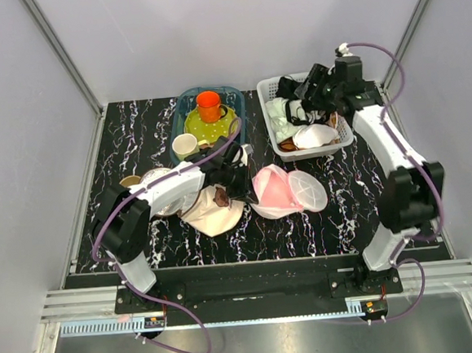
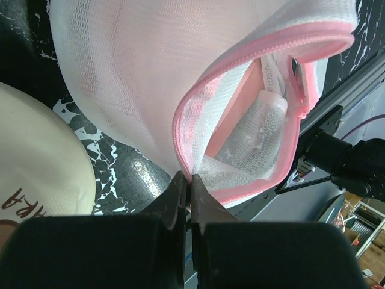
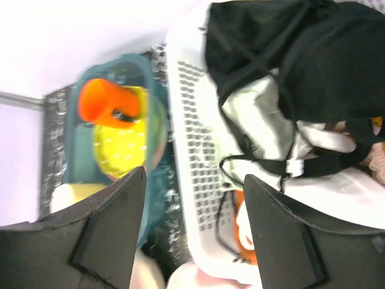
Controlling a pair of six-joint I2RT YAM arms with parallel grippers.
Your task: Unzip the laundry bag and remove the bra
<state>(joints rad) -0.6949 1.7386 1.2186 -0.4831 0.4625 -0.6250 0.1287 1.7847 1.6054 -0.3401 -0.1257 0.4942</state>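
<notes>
Left fingers (image 2: 175, 201) were clenched on the pink rim of the laundry bag (image 1: 290, 190), held gaping at mid-bench, while right fingers (image 3: 114, 229) were spread empty over a white basket (image 3: 192, 150). The bra was not clearly made out; reaching inside was judged next.

I see a black marbled table (image 1: 345, 209) under the left pincer (image 1: 244, 180). Pale lilac walls (image 1: 208, 31) stand beyond it, evenly lit.
</notes>
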